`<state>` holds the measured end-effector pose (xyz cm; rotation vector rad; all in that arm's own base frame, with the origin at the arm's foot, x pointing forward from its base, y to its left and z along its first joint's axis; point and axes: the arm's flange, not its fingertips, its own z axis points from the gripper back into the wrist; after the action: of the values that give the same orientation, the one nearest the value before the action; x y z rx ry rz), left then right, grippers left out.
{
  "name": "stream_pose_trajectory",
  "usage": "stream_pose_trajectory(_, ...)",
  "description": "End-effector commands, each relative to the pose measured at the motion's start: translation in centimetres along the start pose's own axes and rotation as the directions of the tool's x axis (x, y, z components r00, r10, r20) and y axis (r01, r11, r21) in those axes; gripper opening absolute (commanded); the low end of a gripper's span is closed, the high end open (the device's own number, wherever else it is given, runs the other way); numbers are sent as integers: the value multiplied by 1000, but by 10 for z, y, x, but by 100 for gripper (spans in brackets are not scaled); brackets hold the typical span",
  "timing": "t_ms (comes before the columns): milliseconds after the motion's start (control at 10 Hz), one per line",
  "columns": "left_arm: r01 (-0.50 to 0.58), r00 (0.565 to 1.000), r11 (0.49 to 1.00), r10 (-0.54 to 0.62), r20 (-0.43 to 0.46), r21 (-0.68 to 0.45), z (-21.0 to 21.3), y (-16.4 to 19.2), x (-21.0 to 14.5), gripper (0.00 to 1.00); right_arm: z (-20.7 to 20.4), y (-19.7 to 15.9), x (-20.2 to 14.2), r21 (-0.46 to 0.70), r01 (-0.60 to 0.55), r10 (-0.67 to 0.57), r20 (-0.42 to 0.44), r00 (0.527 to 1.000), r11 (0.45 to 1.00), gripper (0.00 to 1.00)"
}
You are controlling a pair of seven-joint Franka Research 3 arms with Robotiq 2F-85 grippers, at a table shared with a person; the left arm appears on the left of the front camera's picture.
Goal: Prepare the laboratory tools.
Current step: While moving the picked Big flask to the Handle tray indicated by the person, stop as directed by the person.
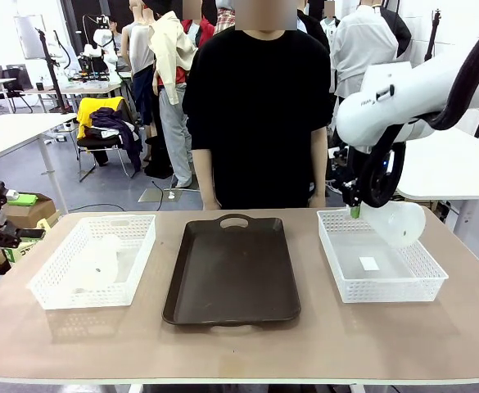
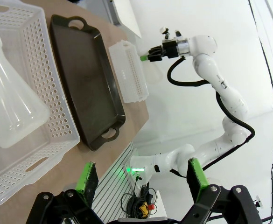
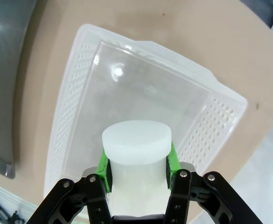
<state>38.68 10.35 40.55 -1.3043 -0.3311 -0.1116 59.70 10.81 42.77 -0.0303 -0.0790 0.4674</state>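
Right end effector [image 3: 137, 161] around flask [image 3: 136, 137] neck

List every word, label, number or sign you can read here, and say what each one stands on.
No text can be read for certain.
dark mark on the right arm's casing: too small to read.
white slip in the right basket: no print can be made out.
held flask in the right gripper: no markings seen.
lying flask in the left basket: no markings seen.
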Motion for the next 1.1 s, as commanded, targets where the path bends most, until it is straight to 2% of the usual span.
stream_pose_trajectory(0, 6, 1000, 1000, -6, 5, -2, 1, -2, 0, 100, 17, 7, -18, 14, 14, -14, 2, 1000, 1000, 0)
stream_pose_trajectory(500, 6, 1000, 1000, -6, 5, -2, 1, -2, 0, 100, 46, 22, -40, -62, 37, -35, 37, 999, 997, 0)
stream_pose_trajectory(600, 6, 1000, 1000, -6, 5, -2, 1, -2, 0, 100, 45, 13, -28, -25, 13, -13, 24, 1000, 1000, 0)
stream_pose_trajectory(1000, 6, 1000, 1000, -6, 5, -2, 1, -2, 0, 100, 45, 13, -28, -25, 13, -13, 24, 1000, 1000, 0)
